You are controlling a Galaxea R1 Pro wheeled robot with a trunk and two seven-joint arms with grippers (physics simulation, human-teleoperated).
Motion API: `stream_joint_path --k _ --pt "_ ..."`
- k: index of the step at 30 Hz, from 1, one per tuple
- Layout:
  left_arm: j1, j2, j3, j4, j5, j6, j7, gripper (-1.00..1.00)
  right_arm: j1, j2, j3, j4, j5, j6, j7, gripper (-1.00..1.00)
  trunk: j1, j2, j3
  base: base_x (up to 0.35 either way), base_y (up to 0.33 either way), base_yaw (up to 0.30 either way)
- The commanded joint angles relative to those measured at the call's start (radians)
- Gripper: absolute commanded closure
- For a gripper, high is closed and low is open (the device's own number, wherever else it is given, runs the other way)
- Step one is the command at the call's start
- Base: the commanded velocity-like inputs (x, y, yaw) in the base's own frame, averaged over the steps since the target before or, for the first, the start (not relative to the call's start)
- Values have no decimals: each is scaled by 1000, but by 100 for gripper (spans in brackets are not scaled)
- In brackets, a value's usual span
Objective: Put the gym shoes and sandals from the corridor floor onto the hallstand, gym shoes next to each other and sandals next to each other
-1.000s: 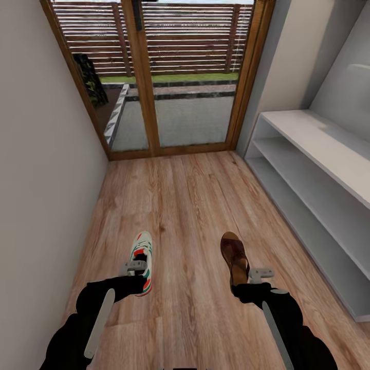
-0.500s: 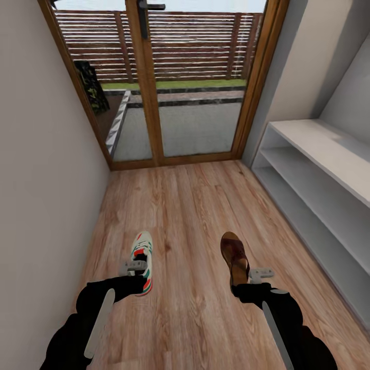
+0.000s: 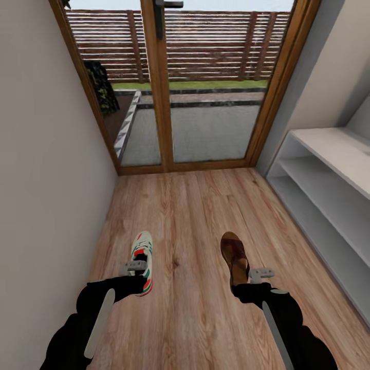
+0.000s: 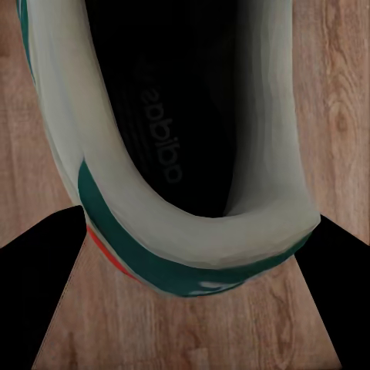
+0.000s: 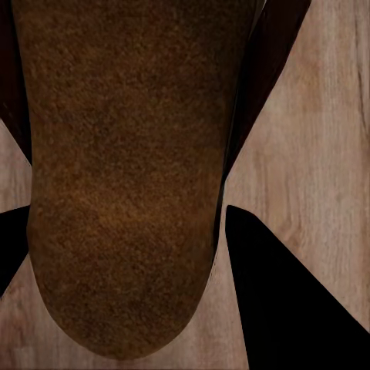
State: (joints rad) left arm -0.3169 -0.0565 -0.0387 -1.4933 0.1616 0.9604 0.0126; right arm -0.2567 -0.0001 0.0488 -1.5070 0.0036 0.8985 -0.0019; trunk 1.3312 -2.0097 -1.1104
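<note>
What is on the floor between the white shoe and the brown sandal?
Nothing: in the head view, bare wood floor lies between the gym shoe and sandal.

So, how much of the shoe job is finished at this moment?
Nothing is on the hallstand yet; the shelves in view are bare. In hand: the left gripper holds one gym shoe by its heel, and the right gripper holds one sandal, both carried above the corridor floor. Left: set these two on the rack, then fetch the other shoe and sandal and pair them up.
</note>
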Motion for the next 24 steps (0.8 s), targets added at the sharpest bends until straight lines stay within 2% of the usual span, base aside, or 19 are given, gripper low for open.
stream_joint_path --k 1,12,24 --pt "-1 0 0 -1 4 4 1 100 -1 0 0 -1 -2 5 -3 100 0 0 -1 340 6 59" --pt "-1 0 1 -1 4 4 1 100 -1 0 0 -1 -2 5 -3 100 0 0 -1 340 12 12" --pt "-1 0 0 -1 4 4 0 100 0 0 0 -1 -2 5 -3 100 0 0 -1 340 120 0"
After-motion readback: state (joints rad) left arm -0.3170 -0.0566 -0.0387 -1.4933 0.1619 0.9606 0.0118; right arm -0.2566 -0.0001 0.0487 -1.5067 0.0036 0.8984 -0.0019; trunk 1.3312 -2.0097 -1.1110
